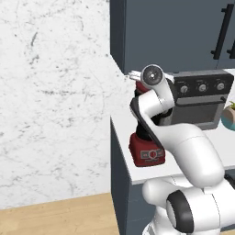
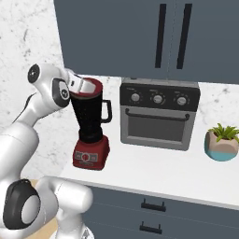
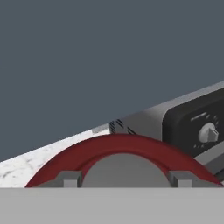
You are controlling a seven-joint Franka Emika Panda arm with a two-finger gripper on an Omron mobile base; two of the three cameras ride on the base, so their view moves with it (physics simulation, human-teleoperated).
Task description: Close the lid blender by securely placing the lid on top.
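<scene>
The blender [image 2: 90,122] stands at the left end of the counter, a dark jar with a side handle on a red base [image 1: 146,151]. The red lid [image 2: 94,86] sits at the jar's mouth, slightly tilted. My gripper [image 2: 85,87] reaches in from the left at lid height. In the hand view my gripper [image 3: 125,179] is shut on the lid's grey centre knob, a fingertip [image 3: 70,178] on each side, and the lid's red rim [image 3: 122,142] arcs above it. From the left base view my arm hides most of the jar; a bit of the lid [image 1: 141,86] shows by the gripper [image 1: 136,77].
A black-and-silver toaster oven [image 2: 158,114] stands just right of the blender, its corner and a knob also in the hand view [image 3: 197,122]. A potted plant [image 2: 221,142] sits at the far right. Dark wall cabinets [image 2: 154,37] hang low above the counter [image 2: 154,175].
</scene>
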